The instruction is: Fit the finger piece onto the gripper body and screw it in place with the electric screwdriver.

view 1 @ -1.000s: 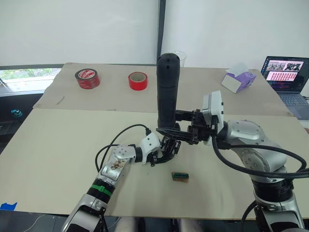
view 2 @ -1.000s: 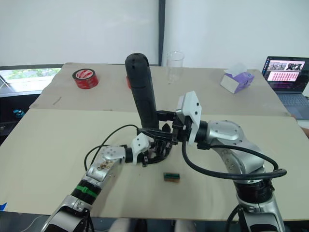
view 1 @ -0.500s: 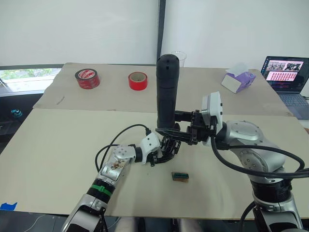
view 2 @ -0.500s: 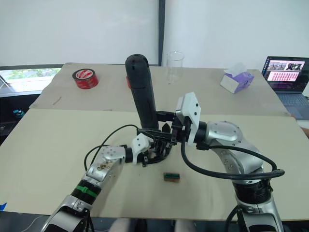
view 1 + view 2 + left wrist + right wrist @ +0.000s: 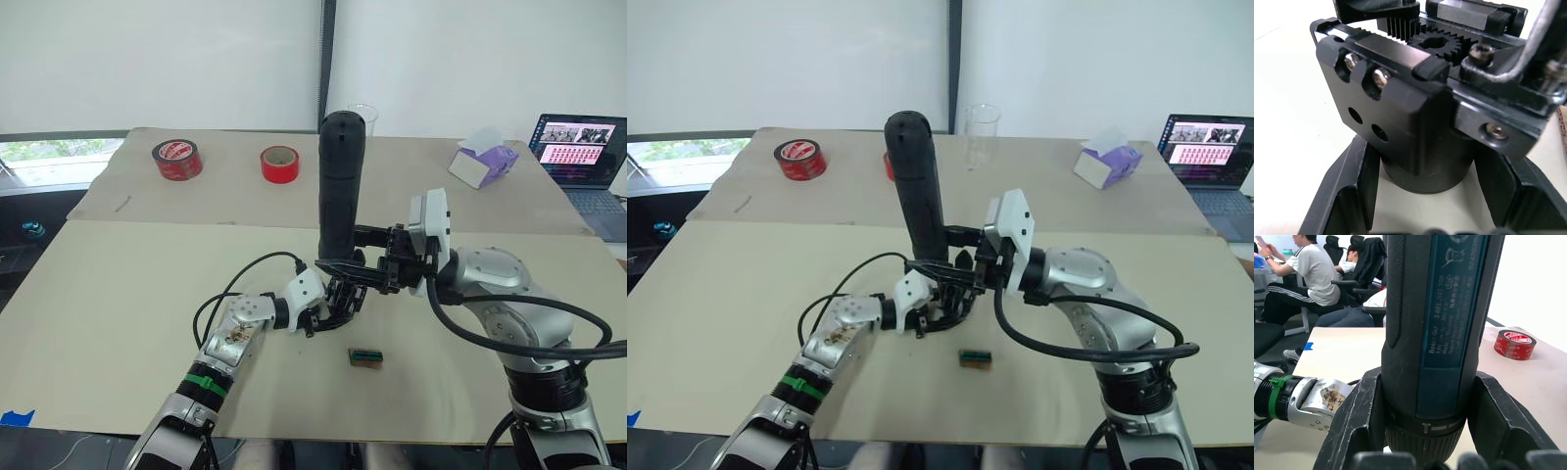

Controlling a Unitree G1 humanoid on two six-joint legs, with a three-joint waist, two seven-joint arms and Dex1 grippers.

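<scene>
The electric screwdriver, a thick matte-black cylinder with a rounded top, stands upright at mid-bench, clamped between the right gripper's jaws; its ribbed collar shows in the right wrist view. Directly beneath, the left gripper's jaws grip the gripper body, a chunky black block with toothed racks, one gear and several steel screw heads. The bit contact is probably hidden. One small green-brown block lies nearby. Two red tape rolls sit on the bench.

gripper body between hand fingers
</scene>
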